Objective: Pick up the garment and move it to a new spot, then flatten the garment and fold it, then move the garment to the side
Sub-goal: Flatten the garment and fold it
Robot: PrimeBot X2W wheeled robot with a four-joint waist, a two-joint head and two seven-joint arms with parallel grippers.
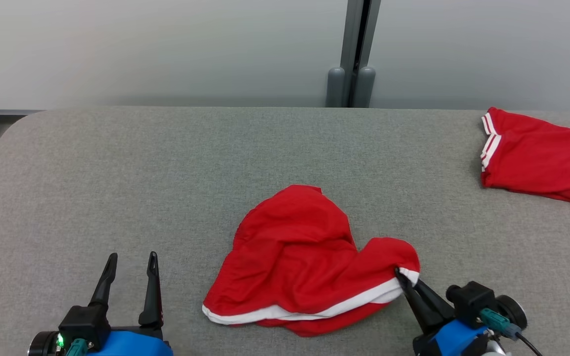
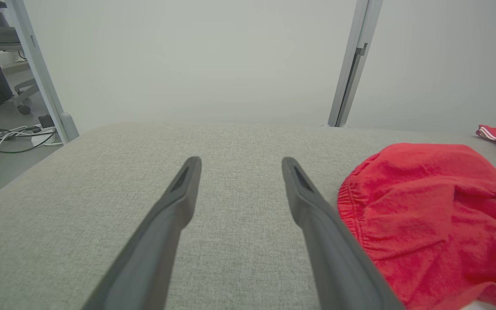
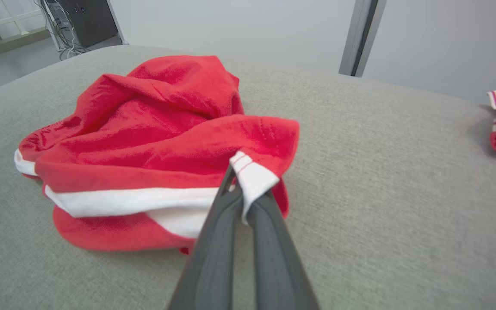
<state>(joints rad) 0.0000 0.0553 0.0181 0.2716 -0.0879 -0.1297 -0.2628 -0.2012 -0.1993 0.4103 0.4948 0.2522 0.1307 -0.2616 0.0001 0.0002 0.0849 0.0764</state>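
Crumpled red fabric garment with white trim (image 1: 295, 247): near centre of grey cloth table (image 1: 117, 173); right gripper (image 1: 400, 273), fingers pinched on its right hem corner; left gripper (image 1: 132, 258), fingers wide, empty, near left; lift slowly, lest the thin pinch slip.

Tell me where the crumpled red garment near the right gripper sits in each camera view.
Head view: garment low centre, right gripper shut on its white-trimmed corner.
Left wrist view: garment lower right, beside the open left gripper.
Right wrist view: garment centre left.
Shared landmark: the grey post behind the table.
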